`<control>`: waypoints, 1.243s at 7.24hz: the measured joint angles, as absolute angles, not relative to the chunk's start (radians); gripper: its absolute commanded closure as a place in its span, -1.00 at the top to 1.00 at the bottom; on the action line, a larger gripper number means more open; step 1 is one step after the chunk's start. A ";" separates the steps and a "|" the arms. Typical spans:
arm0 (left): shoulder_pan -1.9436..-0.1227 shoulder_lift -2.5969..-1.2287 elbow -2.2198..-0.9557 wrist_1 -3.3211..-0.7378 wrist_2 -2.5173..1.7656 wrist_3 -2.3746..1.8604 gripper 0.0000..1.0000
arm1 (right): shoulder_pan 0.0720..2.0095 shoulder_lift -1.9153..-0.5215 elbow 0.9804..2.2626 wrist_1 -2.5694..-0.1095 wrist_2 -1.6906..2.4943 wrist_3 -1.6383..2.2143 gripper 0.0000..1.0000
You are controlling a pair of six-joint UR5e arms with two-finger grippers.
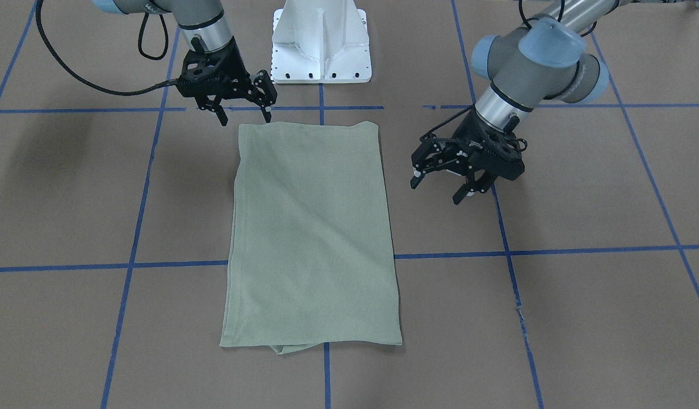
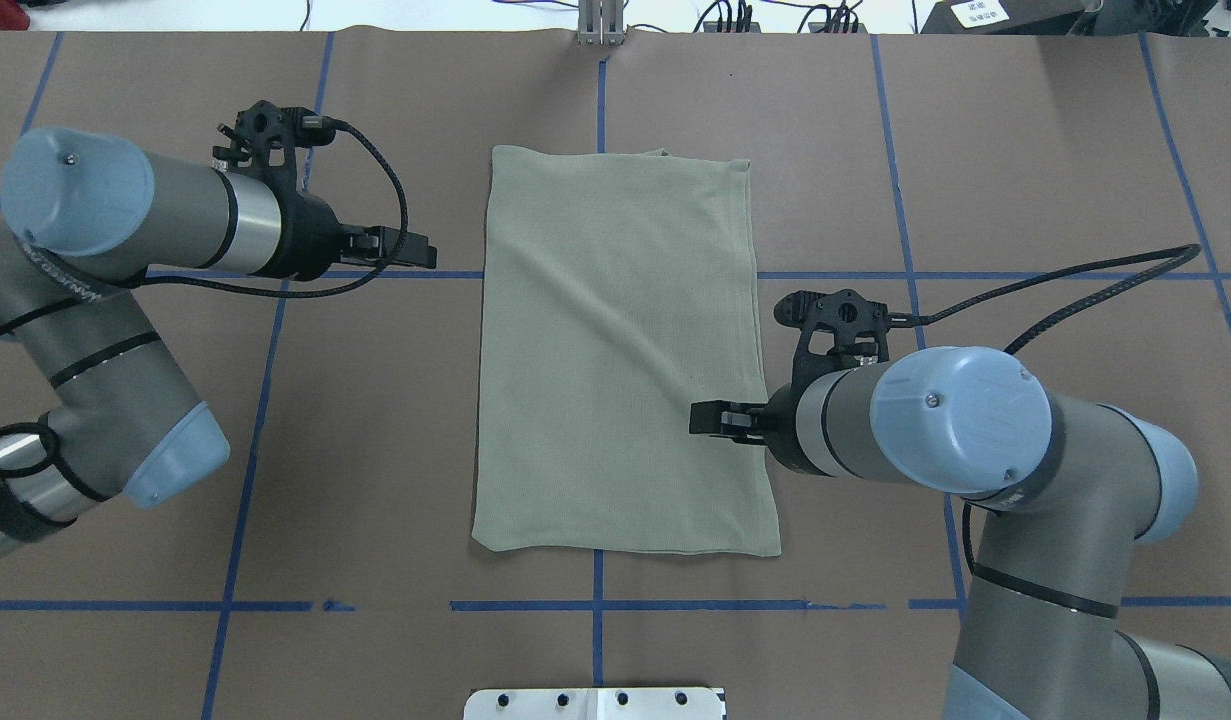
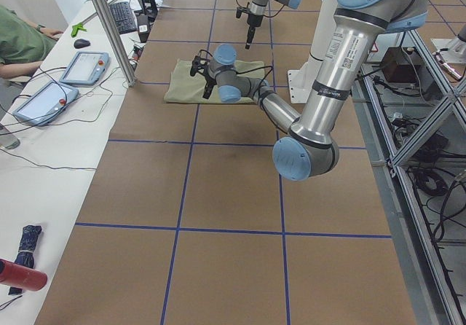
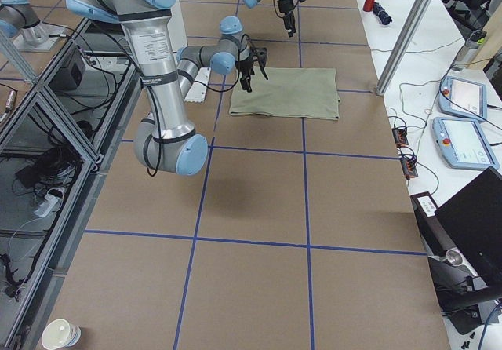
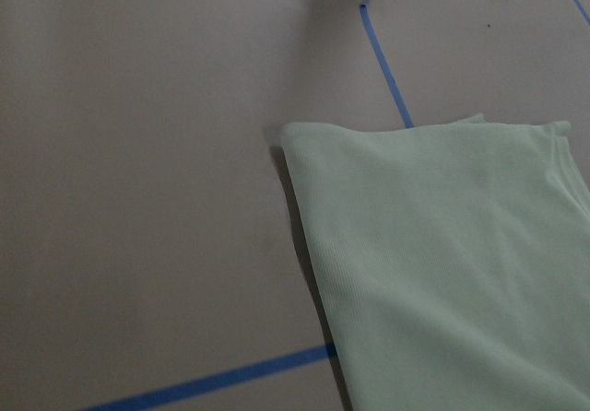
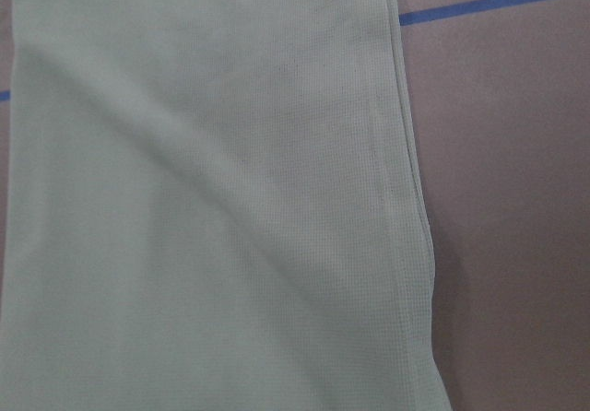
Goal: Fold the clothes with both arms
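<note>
Black-linked left gripper (image 1: 436, 191) hung near the left edge of the shirt (image 1: 312, 227), fingers spread, holding nothing. Folded to a flat sage-green rectangle, it lay on the tabletop (image 1: 582, 295), sleeves, neck and label hidden inside. Right gripper (image 1: 245, 119) hung at its near right corner, fingers likewise spread and empty; both wrist views cut the fingers off.

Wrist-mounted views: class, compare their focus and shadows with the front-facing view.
Right wrist-mounted view: the sage-green shirt fills most of the frame, knit weave resolved, soft crease shading. Left wrist-mounted view: a thin dark shadow along the shirt's edge on the table. Exterior front-facing view: sharp, even lighting, faint diffuse shadows, no glare.
</note>
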State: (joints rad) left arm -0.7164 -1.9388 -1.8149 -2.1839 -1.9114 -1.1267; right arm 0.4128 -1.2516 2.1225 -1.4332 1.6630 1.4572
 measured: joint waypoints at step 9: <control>-0.222 -1.840 -1.933 -2.184 -1.433 -1.836 0.73 | 0.451 -1.412 2.134 -1.132 1.648 1.623 1.00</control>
State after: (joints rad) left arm -0.2221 -1.8398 -1.9326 -2.1841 -1.4328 -1.8357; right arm 0.4506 -1.4116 2.1337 -1.1321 1.6477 1.6232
